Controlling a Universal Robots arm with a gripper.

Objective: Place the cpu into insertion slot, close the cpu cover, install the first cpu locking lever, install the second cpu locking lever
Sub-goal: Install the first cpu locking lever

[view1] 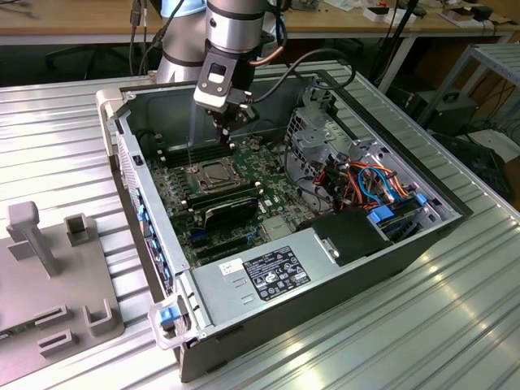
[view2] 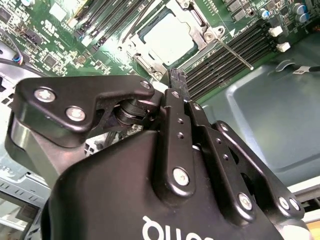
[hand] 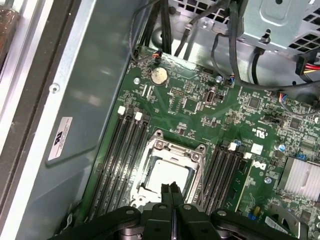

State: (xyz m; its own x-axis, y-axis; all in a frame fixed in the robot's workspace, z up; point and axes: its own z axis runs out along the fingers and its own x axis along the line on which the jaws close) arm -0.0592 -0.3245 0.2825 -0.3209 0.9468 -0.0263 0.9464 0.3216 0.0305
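**Claw closed over the seated chip**

The claw (hand: 172, 192), fingers pressed together and empty, hangs just above one edge of the socket (view1: 213, 174). The square chip (hand: 169, 174) lies flat inside it, with the cover (hand: 172, 148) framing it. Memory slots (hand: 122, 155) flank both sides, and the case wall (hand: 95, 100) stands beyond one set. A thin lever (view2: 234, 52) juts from a socket corner across the slots.

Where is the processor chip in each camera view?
Exterior view: chip on the green board, beside the gripper.
First wrist view: chip inside its silver frame, just past the gripper.
Second wrist view: chip in the same frame, past the gripper.
Shared landmark: the closed gripper.
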